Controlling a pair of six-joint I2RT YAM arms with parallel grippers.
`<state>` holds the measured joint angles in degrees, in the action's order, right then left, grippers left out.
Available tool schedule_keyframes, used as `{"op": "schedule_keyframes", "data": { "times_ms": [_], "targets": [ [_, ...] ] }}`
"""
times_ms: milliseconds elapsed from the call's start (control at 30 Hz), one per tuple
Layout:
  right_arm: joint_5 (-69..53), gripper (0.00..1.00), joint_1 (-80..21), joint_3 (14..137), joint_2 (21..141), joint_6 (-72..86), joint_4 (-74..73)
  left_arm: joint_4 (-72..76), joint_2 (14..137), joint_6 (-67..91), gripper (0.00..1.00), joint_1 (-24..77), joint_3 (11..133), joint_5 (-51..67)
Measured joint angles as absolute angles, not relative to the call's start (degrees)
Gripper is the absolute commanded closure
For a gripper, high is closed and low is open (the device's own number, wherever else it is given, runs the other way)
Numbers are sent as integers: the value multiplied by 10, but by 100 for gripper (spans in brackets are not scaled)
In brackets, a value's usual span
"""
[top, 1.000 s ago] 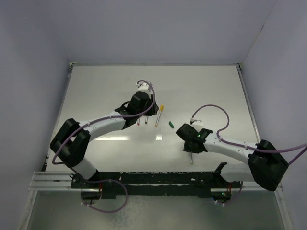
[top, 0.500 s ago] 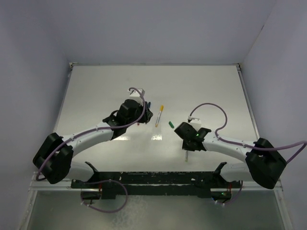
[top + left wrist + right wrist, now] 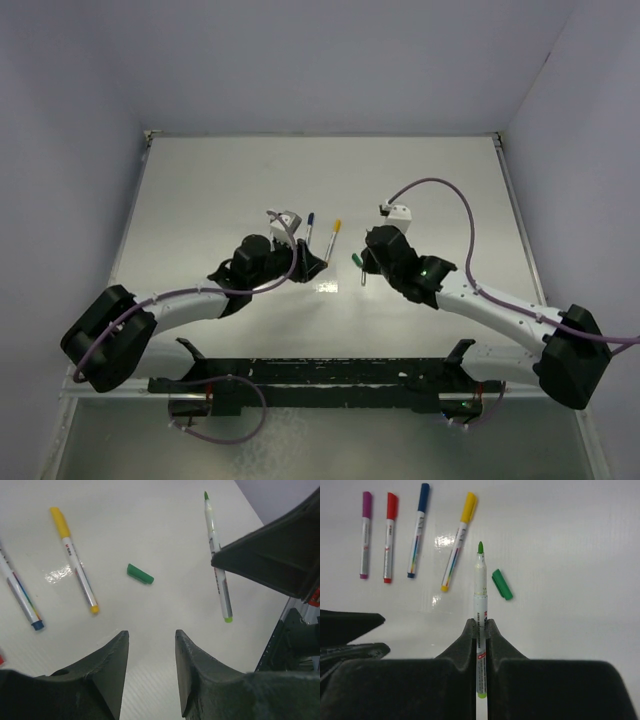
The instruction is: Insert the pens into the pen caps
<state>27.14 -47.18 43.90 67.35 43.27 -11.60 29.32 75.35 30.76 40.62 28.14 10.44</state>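
Bright, even light — soft glare on table.

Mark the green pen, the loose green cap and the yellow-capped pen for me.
green pen [image 3: 480,585], right wrist view, on its white barrel
green cap [image 3: 502,584], right wrist view, middle of the cap
yellow-capped pen [image 3: 457,542], right wrist view, mid-barrel below its cap

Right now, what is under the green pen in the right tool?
Only bare table shows under the green pen; the green cap lies beside its tip, not beneath. The right tool covers the pen's middle and whatever sits below there.
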Motion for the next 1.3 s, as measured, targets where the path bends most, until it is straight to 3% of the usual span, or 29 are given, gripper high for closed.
{"op": "schedule_keyframes", "data": {
  "times_ms": [433, 933, 1100, 1200, 1300],
  "targets": [
    [227, 100, -472, 394, 676, 380, 100, 455, 809, 345, 49, 406, 269, 203],
    [178, 100, -472, 382, 699, 369, 195, 500, 869, 370, 51, 406, 291, 223],
    [169, 100, -472, 382, 701, 369, 198, 510, 875, 374, 65, 406, 295, 223],
    [168, 100, -472, 382, 701, 369, 201, 521, 878, 380, 87, 406, 295, 223],
    [168, 100, -472, 382, 701, 369, 201, 524, 883, 385, 100, 406, 295, 220]
  ]
}}
